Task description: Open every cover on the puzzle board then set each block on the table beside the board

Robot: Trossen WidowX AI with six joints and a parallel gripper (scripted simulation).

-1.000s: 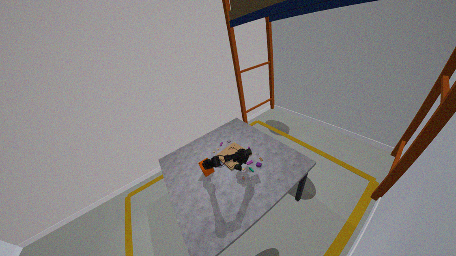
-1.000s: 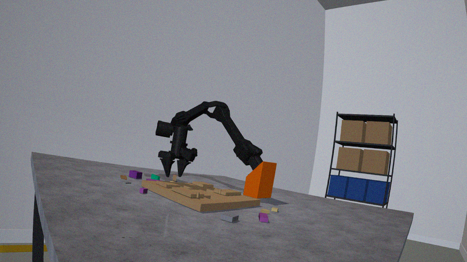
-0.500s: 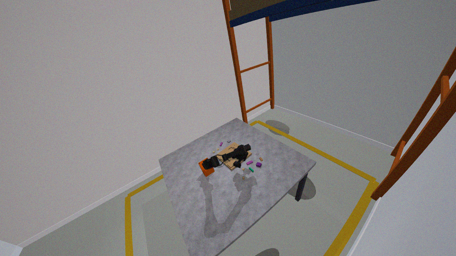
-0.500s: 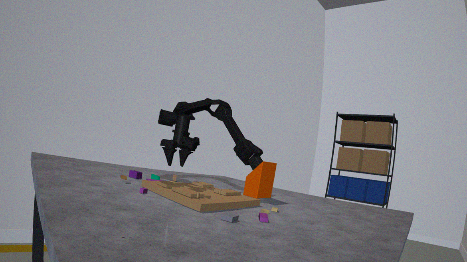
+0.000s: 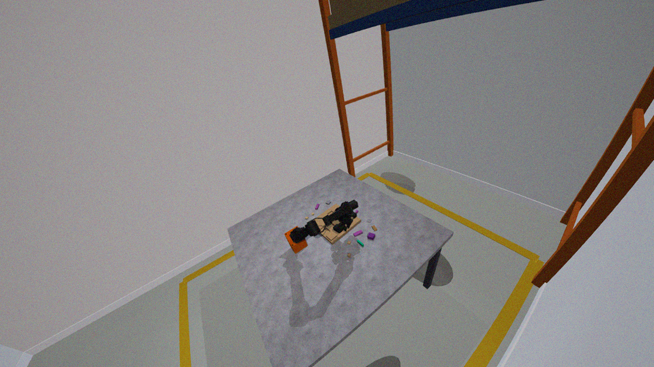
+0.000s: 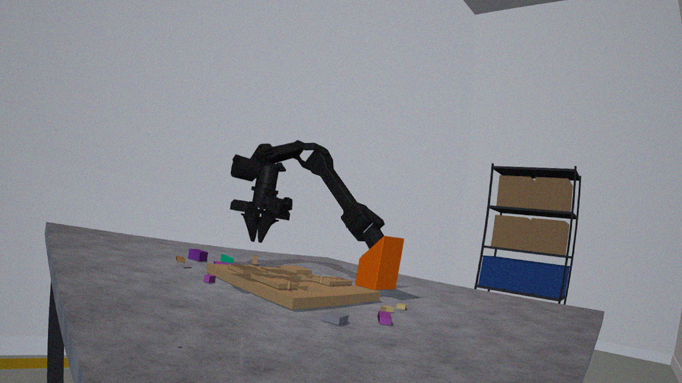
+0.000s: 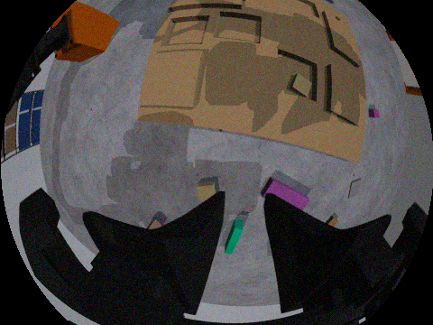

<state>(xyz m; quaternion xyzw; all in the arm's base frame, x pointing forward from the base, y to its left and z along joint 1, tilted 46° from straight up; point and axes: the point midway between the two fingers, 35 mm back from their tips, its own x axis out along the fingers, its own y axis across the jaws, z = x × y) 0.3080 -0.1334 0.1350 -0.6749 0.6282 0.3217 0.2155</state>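
The tan puzzle board lies flat, with raised covers and recesses partly in the arm's shadow. A small tan block shows in a recess; two recesses near the far left look empty. How far each cover is moved is hard to tell. My gripper hangs above the table and board area, fingers a little apart, nothing between them. Beyond the fingertips, a yellow block, a green block and a magenta block lie on the table beside the board.
A purple block and a small magenta block lie near the board. On another side lie a grey piece, a magenta block and a yellow block. The orange arm base stands close by.
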